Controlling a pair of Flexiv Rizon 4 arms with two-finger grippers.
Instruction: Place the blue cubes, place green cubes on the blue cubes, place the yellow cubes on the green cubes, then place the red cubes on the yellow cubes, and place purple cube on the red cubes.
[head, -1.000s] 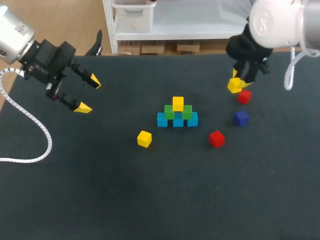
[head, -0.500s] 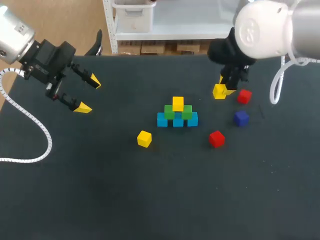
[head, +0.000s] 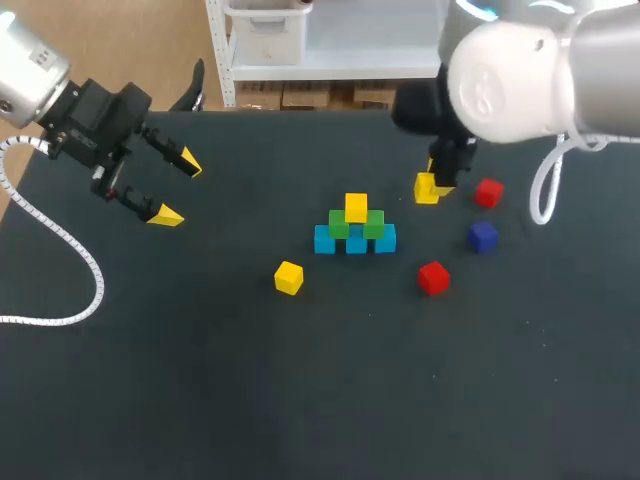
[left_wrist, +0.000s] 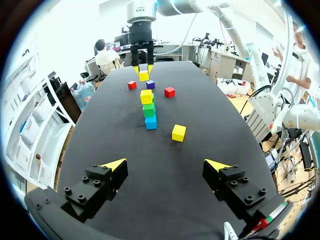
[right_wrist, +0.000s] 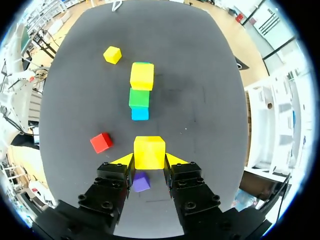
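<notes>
Yellow cube (right_wrist: 149, 152) pinched in right gripper (right_wrist: 149, 160), seemingly airborne at 2 o'clock from stack (head: 355, 232); left gripper (head: 178, 189) spread wide.

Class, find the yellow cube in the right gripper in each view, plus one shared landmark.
Head view: yellow cube right of the stack, beside a red cube.
Left wrist view: yellow cube far off, beyond the stack.
Right wrist view: yellow cube clamped in the right gripper.
Landmark: the stack.
</notes>
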